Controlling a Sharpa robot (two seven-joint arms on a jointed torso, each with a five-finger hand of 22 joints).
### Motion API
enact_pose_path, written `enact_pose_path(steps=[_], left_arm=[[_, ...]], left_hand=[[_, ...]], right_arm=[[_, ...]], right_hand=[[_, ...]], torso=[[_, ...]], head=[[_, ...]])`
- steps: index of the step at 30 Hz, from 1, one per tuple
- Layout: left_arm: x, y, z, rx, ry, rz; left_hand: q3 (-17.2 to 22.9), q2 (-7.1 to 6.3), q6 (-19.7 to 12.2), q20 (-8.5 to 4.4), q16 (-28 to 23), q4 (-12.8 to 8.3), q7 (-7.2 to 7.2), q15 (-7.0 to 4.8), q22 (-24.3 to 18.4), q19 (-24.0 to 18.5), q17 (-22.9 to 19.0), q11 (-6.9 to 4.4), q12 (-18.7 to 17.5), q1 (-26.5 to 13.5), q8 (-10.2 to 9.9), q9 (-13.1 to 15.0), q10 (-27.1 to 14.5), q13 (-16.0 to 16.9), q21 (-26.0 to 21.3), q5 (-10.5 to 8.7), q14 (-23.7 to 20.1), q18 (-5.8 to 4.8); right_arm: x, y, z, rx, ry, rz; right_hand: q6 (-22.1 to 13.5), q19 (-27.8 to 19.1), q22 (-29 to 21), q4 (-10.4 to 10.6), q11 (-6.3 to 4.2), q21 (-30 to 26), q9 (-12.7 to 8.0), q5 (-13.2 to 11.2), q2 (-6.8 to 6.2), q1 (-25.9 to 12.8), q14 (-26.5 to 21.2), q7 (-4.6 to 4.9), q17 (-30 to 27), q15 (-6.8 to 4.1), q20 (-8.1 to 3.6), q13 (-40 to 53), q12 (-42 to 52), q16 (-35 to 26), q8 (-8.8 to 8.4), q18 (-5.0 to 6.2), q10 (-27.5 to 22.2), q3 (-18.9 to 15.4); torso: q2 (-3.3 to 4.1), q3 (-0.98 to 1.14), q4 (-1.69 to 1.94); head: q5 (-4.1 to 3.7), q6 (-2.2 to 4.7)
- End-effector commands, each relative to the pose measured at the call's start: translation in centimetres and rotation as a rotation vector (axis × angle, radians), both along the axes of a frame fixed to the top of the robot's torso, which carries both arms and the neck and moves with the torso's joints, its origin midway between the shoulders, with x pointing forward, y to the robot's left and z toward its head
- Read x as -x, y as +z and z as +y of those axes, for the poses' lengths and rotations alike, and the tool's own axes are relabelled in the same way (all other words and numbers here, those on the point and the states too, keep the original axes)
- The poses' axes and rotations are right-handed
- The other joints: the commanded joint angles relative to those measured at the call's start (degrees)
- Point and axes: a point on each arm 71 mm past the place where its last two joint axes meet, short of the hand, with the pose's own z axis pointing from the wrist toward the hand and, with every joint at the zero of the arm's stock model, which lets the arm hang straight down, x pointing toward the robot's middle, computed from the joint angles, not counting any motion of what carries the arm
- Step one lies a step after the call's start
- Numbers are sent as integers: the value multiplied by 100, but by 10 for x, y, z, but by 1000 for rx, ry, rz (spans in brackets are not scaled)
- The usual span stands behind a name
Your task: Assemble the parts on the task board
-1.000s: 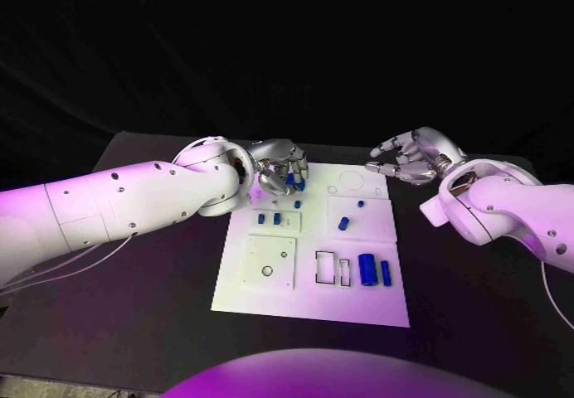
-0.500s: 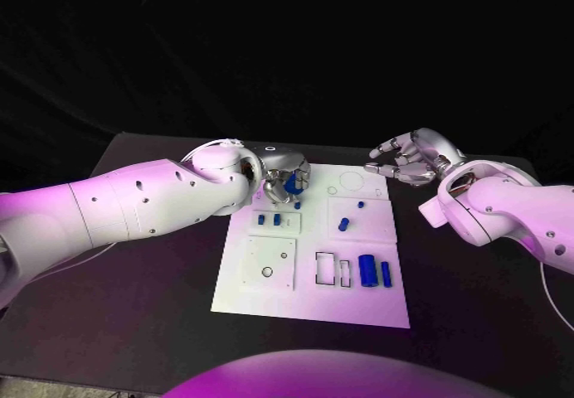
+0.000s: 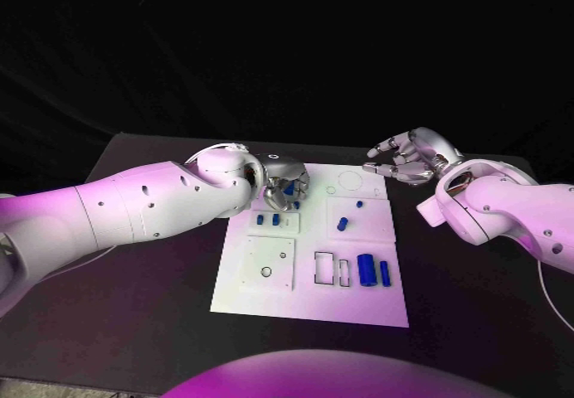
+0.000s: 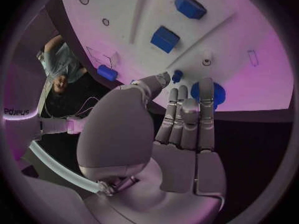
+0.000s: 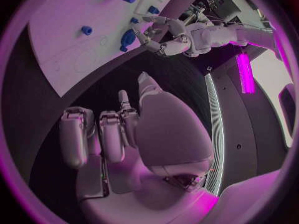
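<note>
The white task board (image 3: 313, 305) lies mid-table. My left hand (image 3: 284, 182) hangs over its far left part and reaches down beside a round blue part (image 3: 291, 191) that lies on the board. In the left wrist view that round blue part (image 4: 206, 91) shows just past the fingertips (image 4: 187, 100), with a small blue peg (image 4: 177, 75) beside the thumb. Beyond the board's far right corner my right hand (image 3: 408, 159) hovers with loosely curled fingers and nothing in it. The right wrist view shows my left hand (image 5: 163, 39) and the round blue part (image 5: 127, 37) resting on the board (image 5: 59, 40).
Other blue parts sit on the board: a pair (image 3: 269, 220) at left, a short piece (image 3: 343, 222) and a dot (image 3: 360, 202) at right, and two long bars (image 3: 373, 270) near the front right. Black table (image 3: 143, 282) surrounds the board.
My left arm has rolled and the hand has come slightly nearer and lower over the board, with the blue part staying in place on it. The right hand has barely moved.
</note>
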Motion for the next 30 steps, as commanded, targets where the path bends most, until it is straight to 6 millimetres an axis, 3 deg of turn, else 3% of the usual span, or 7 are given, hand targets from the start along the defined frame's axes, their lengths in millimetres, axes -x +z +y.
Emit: enact_pose_path(steps=[1,30], left_arm=[[1,-3,-3,-24,-28,12],[-3,-11,-7,-49,-17,27]], left_hand=[[69,38,92,-7,59,-7,7,-3,19,46,21,-2,-44,-1,-46,-12,75,-26,42,-1,56,83],[326,269,429,-51,257,-130,-2,-52,174,45,207,-55,-233,106,-175,-38,381,-145,279,-17,247,83]], right_arm=[[1,0,2,6,15,-4],[1,0,2,6,18,-3]], right_hand=[[-15,84,1007,6,-50,-34,-6,14,-6,-63,499,-30,1045,-48,-27,612,-19,-12,15,1,-4,22],[-14,83,1006,2,-52,-39,-10,21,-1,-64,499,-31,1045,-49,-27,618,-14,-12,25,2,1,36]], torso=[[6,-3,4],[3,0,13]], head=[[-9,3],[-38,-27]])
